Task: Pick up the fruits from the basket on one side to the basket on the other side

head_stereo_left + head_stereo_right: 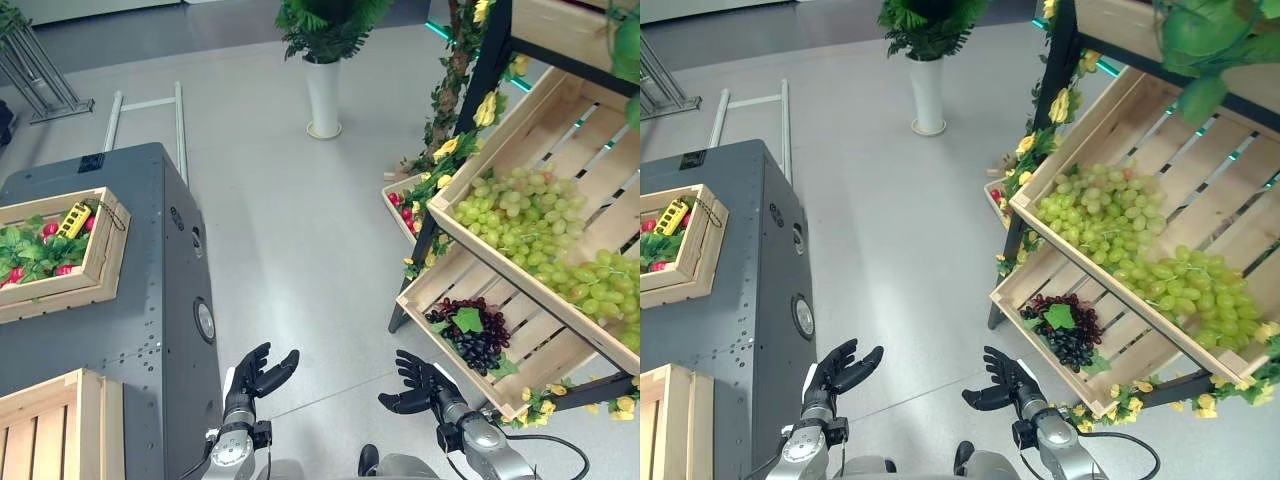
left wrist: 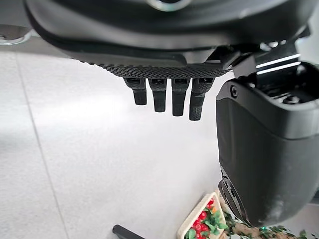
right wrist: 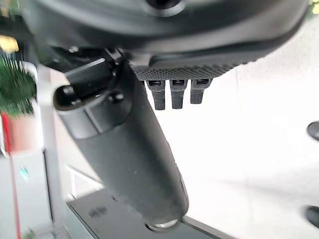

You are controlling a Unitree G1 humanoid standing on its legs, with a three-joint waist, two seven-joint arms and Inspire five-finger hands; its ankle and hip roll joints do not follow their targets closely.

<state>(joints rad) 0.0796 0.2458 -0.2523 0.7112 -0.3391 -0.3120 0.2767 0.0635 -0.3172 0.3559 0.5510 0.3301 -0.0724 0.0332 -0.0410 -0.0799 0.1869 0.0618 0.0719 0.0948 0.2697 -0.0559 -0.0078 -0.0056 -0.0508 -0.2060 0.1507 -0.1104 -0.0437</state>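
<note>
Both hands hover high over the bare floor between the two stations, palms turned inward, which reads as a neutral carry-nothing posture: left hand (image 1: 258,375) has its fingers loosely spread with nothing in them, and right hand (image 1: 418,385) is likewise relaxed and empty, its wrist view showing straight fingertips against floor. To the robot's right a slanted wooden rack holds the fruit: the upper crate (image 1: 560,120) is heaped with green grapes (image 1: 520,225), tilted so the bunches settle toward its lower lip; the lower crate (image 1: 440,285) carries one bunch of dark grapes (image 1: 472,335) with a leaf on top. A small box of red fruit (image 1: 398,200) sits on the floor behind the rack leg. To the left, a grey cabinet (image 1: 140,290) bears a crate of leaves and red fruit (image 1: 45,250) and, nearer, a wooden crate (image 1: 55,425) whose visible slats are bare. Whether fruit is about to leave or has all arrived cannot be settled here.
</note>
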